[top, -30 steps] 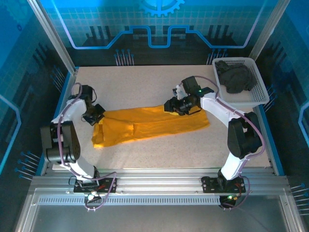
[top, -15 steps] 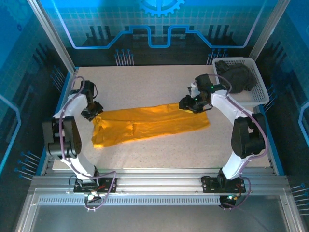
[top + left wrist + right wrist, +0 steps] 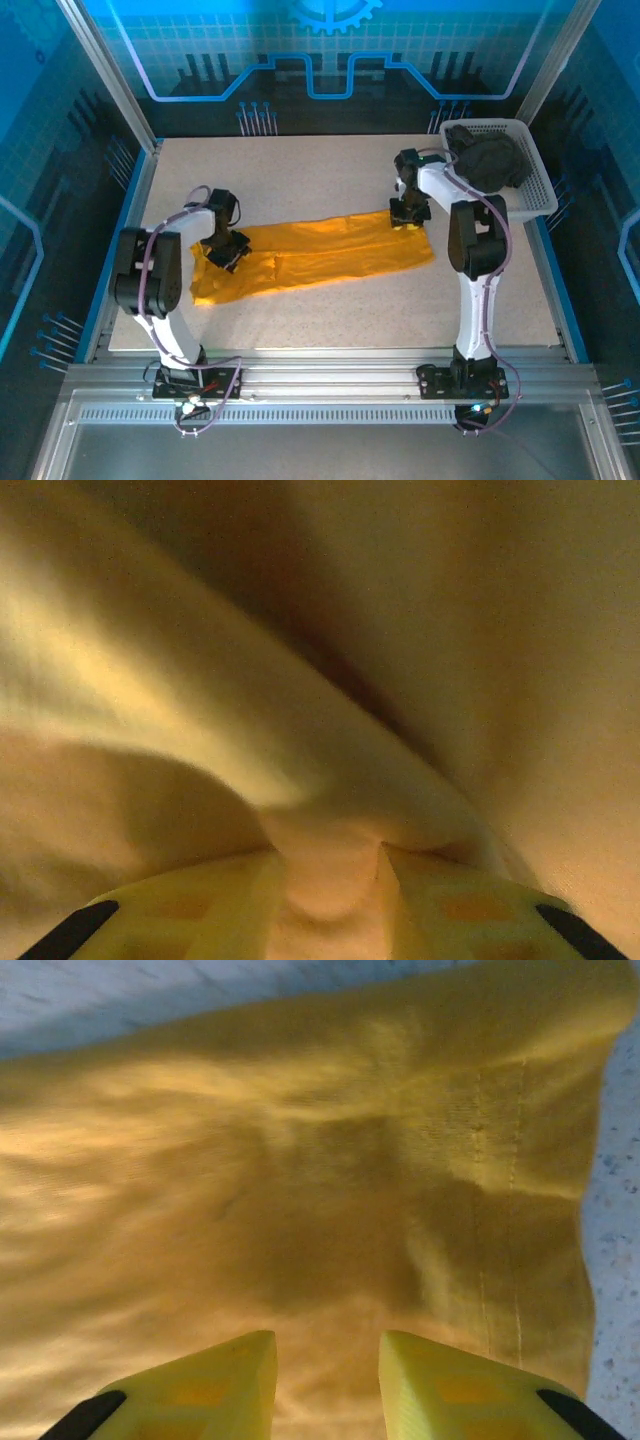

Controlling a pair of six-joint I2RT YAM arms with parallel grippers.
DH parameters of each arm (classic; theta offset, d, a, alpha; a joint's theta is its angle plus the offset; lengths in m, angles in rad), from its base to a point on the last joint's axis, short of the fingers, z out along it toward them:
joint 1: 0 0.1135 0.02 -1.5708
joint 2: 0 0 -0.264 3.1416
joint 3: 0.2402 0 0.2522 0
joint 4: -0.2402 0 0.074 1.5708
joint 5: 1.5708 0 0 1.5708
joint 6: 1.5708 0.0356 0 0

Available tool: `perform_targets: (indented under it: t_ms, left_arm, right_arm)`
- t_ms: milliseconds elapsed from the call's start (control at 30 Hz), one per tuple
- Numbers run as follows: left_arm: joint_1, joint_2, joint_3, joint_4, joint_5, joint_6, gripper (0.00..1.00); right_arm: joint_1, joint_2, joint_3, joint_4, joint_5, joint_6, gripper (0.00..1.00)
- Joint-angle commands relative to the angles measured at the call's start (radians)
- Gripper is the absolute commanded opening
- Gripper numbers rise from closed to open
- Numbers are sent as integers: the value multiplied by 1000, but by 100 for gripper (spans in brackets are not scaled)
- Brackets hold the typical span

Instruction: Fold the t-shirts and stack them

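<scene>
I'm on the first shirt. The mustard-orange t-shirt (image 3: 320, 255) lies as a long narrow band across the middle of the worktop (image 3: 300, 170), running left to right. I'd say it is already folded lengthways and is now due to be folded end over end. The charcoal grey t-shirt (image 3: 490, 163) is bunched up in the white basket (image 3: 540, 200) at the far right corner, not yet handled.

The left tool (image 3: 226, 247) is down on the left end of the orange shirt. Its wrist camera shows a ridge of cloth pushed up into a narrow gap between the fingers, but I cannot tell whether that is a firm pinch or loose cloth. The right tool (image 3: 408, 213) sits on the far right corner of the shirt, its jaws narrowly parted above flat cloth near the hem stitching, with nothing gripped that I can see.

Next I'd need both tools properly closed on cloth. Then I'd lift low and carry one end over the other, keeping the edges aligned. If either grip catches only the top layer, the fold will come apart — that is my main worry.
</scene>
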Motion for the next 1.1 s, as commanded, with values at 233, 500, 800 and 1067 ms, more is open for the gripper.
perform_targets:
  t_ms: [233, 500, 800, 1067]
  left_arm:
    - [7, 410, 505, -23, 61, 68, 35]
    - [-110, 912, 1243, 151, 285, -33, 36]
    - [-160, 1085, 1577, 469, 298, -261, 45]
    - [-169, 501, 979, 381, 214, -23, 50]
  right_arm:
    - [68, -114, -214, -138, 103, 78, 36]
    - [193, -388, -646, 133, -194, 571, 35]
    - [405, -446, -650, 255, -352, 929, 38]
    - [240, -713, -621, 103, -184, 683, 54]
